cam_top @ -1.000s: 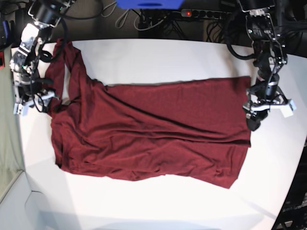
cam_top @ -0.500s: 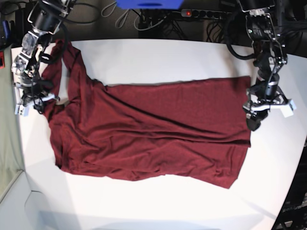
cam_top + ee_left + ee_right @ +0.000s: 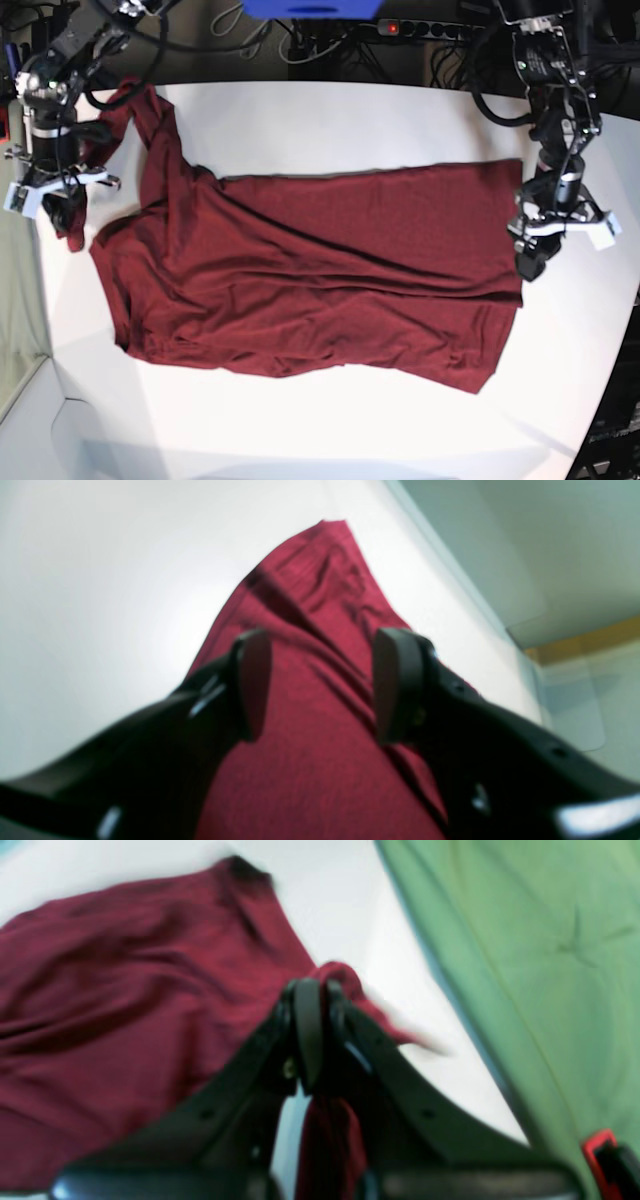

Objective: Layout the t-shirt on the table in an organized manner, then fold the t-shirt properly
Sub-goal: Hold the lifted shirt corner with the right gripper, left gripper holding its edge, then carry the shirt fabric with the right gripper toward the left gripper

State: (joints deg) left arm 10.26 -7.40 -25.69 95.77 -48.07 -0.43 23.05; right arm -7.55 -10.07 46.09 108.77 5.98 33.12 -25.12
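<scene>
Right hand (image 3: 315, 990) pinches t-shirt (image 3: 310, 270) sleeve; left hand (image 3: 320, 685) gapes over hem.

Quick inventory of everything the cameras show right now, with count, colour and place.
t-shirt: one, dark maroon, spread across the table, wrinkled; one edge bunched at the base view's left.
table: one, white, under the shirt.
power strip: one, black with a red light, behind the table's far edge.
blue object: one, behind the far edge, mostly cut off.
right gripper: one, black, shut on the t-shirt at its left edge.
left gripper: one, black, open, over the shirt's edge on the base view's right.
</scene>
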